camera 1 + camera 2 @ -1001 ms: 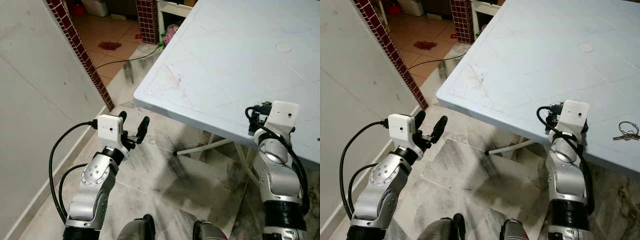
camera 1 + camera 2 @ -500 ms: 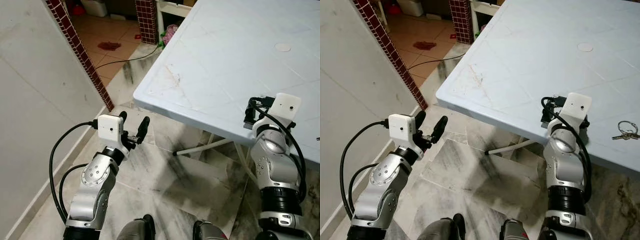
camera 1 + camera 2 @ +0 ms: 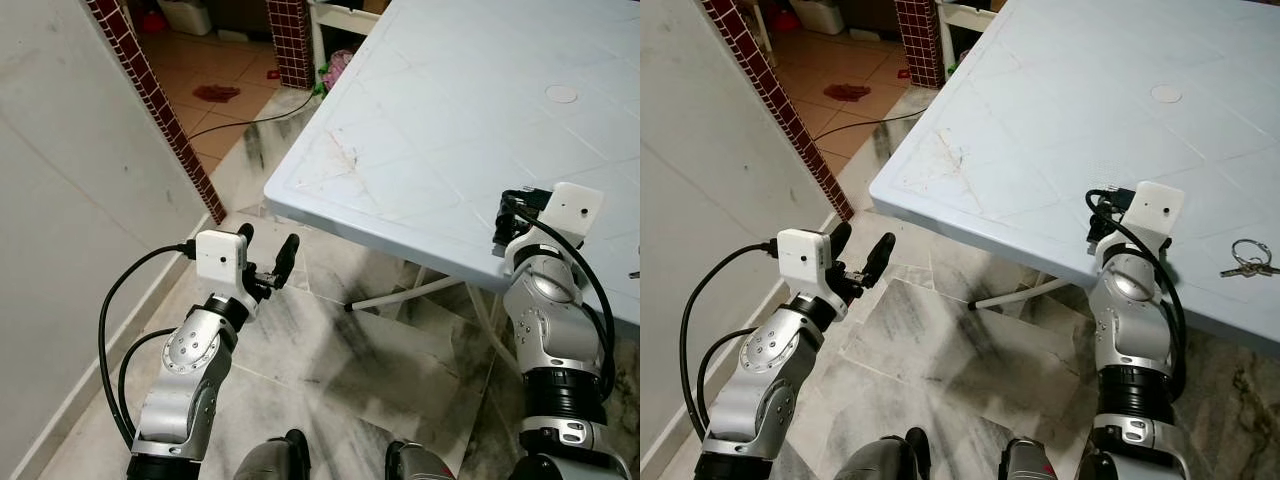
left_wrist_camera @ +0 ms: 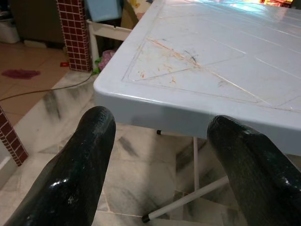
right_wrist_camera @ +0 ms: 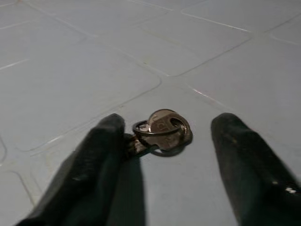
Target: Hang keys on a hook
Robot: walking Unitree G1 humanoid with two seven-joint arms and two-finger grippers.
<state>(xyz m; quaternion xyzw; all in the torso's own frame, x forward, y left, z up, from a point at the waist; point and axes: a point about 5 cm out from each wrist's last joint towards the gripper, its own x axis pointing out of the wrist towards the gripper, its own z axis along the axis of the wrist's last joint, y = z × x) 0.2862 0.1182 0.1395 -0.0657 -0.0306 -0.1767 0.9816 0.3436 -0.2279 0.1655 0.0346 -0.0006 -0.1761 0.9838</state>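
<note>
a small bunch of keys [image 3: 1244, 264] on a ring lies flat on the pale blue plastic table [image 3: 1060, 110], at the right edge of the right eye frame, near the table's front rim. in the left eye view only a sliver of it shows, cut off by the frame's right border. in the right wrist view the keys sit at the centre, between the right gripper [image 5: 169, 160] and its two spread black fingers [image 5: 101, 155]; one key head and the ring are clear, while the key blades are partly hidden behind the nearer finger, and it is hard to tell whether that finger touches them. the fingers stand apart and grip nothing. in the head views the right arm rises at lower right, its white wrist camera block [image 3: 1157, 210] over the table's edge; the fingers themselves show just left of the block.

the left gripper [image 3: 266, 255] hovers at centre left of the left eye frame, above the marbled floor tiles [image 3: 330, 370] and short of the table's corner, with its fingers parted and empty. its wrist view looks between the two fingers at the table's scuffed corner and a white table leg [image 4: 188, 197] below.

a grey wall [image 3: 70, 230] fills the left side, edged by a strip of red brick tiles [image 3: 160, 110]. a black cable [image 3: 250, 120] trails across the floor in the upper part of the frame. beyond it, at the top edge, objects on an orange tiled floor are cut off and too small to identify.
</note>
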